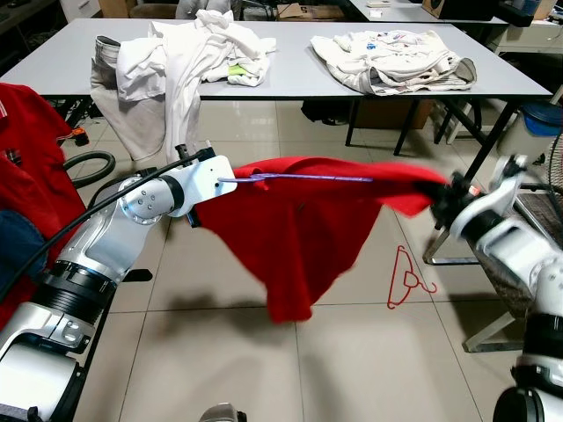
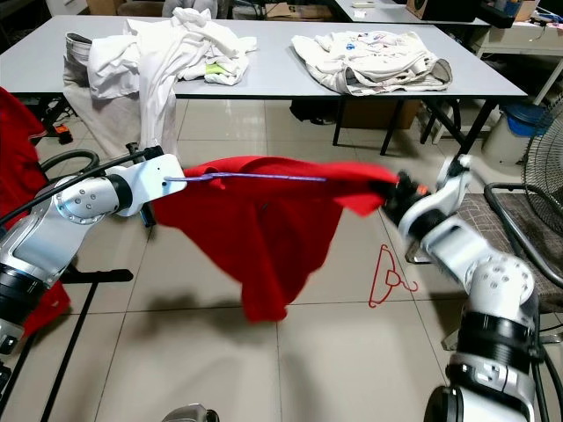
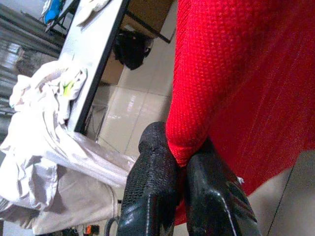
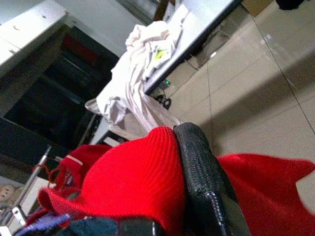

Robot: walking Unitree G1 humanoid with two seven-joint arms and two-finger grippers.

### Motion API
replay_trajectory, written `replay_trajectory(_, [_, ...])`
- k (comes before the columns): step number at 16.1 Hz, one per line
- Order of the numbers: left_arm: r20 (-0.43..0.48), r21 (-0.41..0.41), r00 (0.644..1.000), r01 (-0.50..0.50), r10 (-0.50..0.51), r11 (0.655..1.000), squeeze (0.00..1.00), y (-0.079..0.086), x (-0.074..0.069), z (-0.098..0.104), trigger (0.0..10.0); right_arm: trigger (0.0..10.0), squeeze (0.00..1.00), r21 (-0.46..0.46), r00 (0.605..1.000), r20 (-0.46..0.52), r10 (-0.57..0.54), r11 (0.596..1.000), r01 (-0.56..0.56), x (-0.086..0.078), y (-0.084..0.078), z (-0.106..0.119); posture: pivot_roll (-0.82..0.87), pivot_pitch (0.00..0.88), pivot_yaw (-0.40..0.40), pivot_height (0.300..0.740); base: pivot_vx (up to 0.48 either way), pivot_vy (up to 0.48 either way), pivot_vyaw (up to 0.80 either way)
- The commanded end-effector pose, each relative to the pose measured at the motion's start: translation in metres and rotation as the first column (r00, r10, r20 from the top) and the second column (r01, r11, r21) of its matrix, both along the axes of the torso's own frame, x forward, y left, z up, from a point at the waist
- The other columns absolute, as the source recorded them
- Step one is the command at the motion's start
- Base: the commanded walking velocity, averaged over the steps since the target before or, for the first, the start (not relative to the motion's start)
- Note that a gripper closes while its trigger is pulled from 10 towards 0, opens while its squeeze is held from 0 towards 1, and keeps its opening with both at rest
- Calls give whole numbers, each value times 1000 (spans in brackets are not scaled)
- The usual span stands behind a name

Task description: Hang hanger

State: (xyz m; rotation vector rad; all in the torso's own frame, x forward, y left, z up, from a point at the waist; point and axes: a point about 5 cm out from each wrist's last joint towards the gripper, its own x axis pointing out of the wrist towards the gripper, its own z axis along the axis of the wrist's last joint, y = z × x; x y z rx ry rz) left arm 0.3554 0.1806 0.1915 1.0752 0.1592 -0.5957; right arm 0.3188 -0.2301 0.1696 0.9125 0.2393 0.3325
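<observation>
Aloft, red shirt (image 1: 299,237) between hands

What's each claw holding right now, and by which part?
Both hold the red garment, stretched between them on a purple hanger. Left claw pinches one end's edge; right claw clamps the opposite end.

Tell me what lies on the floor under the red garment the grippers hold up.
Under the red garment the tiled floor carries its shadow, and a red wire hanger lies just right of it. Whatever the cloth covers behind it cannot be seen.
</observation>
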Motion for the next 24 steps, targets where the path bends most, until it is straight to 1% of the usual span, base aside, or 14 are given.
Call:
replay_trajectory(1, [8,43,982,-191,191,981,0,42,1,-1,0,0,0,-30,995,32,-93,995,94,-3,-21,7,39,0,-35,740,0,0,0])
replay_trajectory(4, [-3,95,965,-260,261,961,0,47,2,-17,0,0,0,18,996,74,-50,999,49,-3,-4,17,39,0,-39,740,0,0,0])
replay_trajectory(6, [-21,119,945,-321,326,940,0,53,6,-29,0,0,0,30,995,95,1,1000,-4,-7,13,21,39,0,-40,740,0,0,0])
replay_trajectory(8, [-73,149,931,-344,358,927,0,54,7,-43,0,0,0,47,992,119,29,998,-35,-8,27,29,37,0,-39,740,0,0,0])
replay_trajectory(11, [-223,235,922,-266,318,935,0,39,4,-67,0,0,0,65,987,157,42,996,-53,-4,42,46,36,0,-38,740,0,0,0])
replay_trajectory(13, [-271,280,916,-219,296,934,0,36,3,-71,0,0,0,62,987,158,29,997,-39,-2,42,49,37,0,-37,740,0,0,0])
replay_trajectory(14, [-300,270,920,-172,253,947,0,27,6,-70,0,0,0,2,991,135,-12,1000,12,2,34,48,36,0,-32,740,0,0,0])
replay_trajectory(17, [-363,36,907,-217,215,975,0,14,10,-59,0,0,0,-180,994,99,53,983,-35,-5,42,32,39,0,-36,740,0,0,0])
replay_trajectory(18, [-426,-99,891,-218,156,971,0,9,10,-53,0,0,0,-271,995,50,88,960,-71,-12,48,15,42,0,-34,740,0,0,0])
replay_trajectory(20, [-466,-182,884,-143,43,973,0,3,5,-46,0,0,0,-342,997,19,81,937,-69,-15,49,1,44,0,-31,740,0,0,0])
replay_trajectory(21, [-491,-256,870,-92,-47,962,0,-2,2,-36,0,0,0,-398,994,30,103,914,-83,-17,52,-4,47,0,-30,740,0,0,0])
replay_trajectory(22, [-489,-286,867,-56,-95,957,0,-6,0,-29,0,0,0,-418,988,52,146,902,-111,-19,57,-4,48,0,-30,740,0,0,0])
replay_trajectory(23, [-486,-334,855,9,-181,943,0,-12,-3,-18,0,4078,0,-472,966,104,236,867,-161,-24,68,-2,49,0,-27,740,0,0,0])
replay_trajectory(24, [-475,-390,839,70,-266,918,0,-20,-6,-4,0,10000,0,-554,920,156,359,803,-219,-30,80,-2,49,0,-25,740,0,0,0])
